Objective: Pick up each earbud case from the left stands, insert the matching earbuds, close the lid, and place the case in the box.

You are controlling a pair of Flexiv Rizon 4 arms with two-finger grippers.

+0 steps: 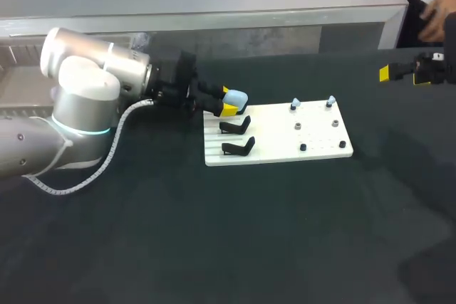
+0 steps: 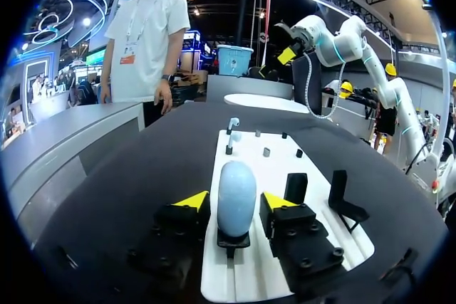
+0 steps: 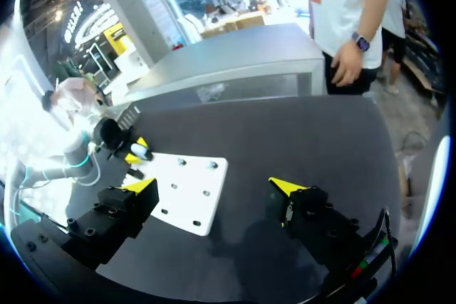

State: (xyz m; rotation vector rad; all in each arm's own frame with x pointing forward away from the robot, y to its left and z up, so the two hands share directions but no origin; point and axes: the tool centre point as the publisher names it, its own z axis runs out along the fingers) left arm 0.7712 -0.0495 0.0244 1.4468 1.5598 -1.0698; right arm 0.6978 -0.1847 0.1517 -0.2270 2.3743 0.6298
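Dark tabletop (image 1: 214,233), seemingly the pick-up step: left pincer (image 2: 235,200), spread apart, straddles the pale-blue case (image 2: 236,189) at ten o'clock on the board (image 1: 278,139); next, clamp and lift.

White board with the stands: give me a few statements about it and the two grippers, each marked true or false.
1. The light blue case sits on its stand between the open fingers of the left gripper. True.
2. The right gripper holds an earbud over the white board. False: it is open and empty, off to the side of the board.
3. The two other stands are empty. True.
4. Every peg on the board carries a light blue earbud. False: only two light blue earbuds show, on the pegs along the board's far edge. The other pegs are bare.
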